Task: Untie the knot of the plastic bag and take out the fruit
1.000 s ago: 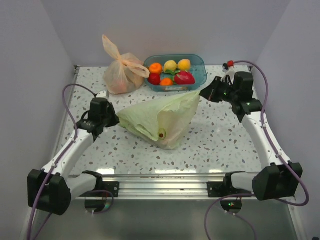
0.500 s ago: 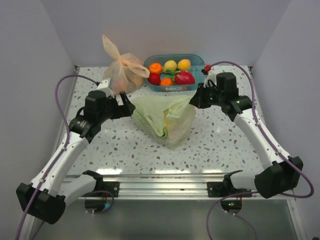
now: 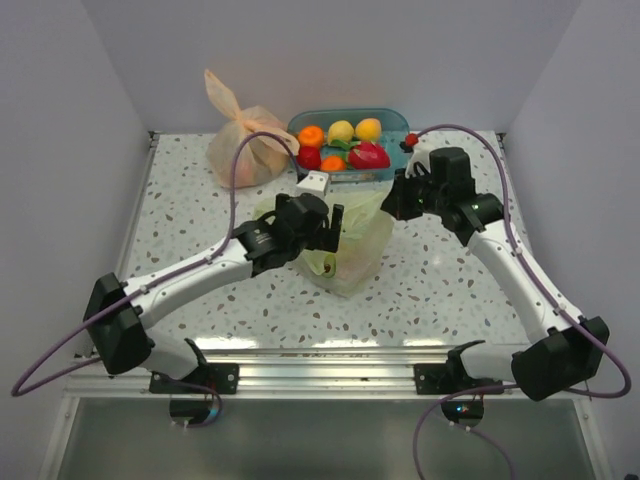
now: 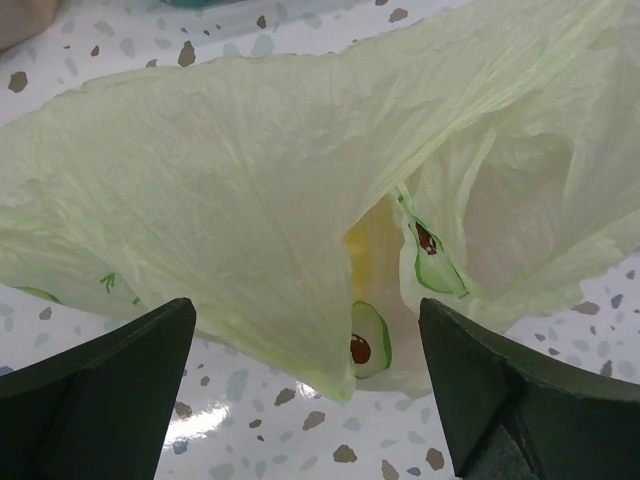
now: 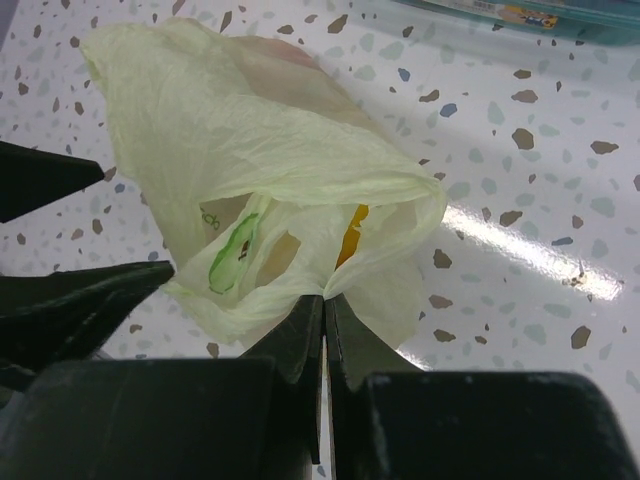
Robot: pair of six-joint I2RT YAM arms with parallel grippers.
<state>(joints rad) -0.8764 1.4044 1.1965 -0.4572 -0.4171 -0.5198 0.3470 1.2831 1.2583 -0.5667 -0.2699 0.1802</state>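
Overhead: the left gripper (image 3: 334,226), jaws spread, hangs over the pale green plastic bag (image 3: 350,258). The right gripper (image 3: 393,200) pinches the bag's edge. Left wrist: the bag lies just ahead of the spread fingers (image 4: 110,390), with yellow fruit (image 4: 362,260) showing inside. Right wrist: the jaws are pressed together on the bag's rim.

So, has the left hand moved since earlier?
Yes: the left hand swung right, from well left of the blue basket to the plastic bag in front of it.

plastic bag (image 4: 230,190): thin, crinkled translucent film | table (image 5: 520,180): glossy speckled (mirrors light)
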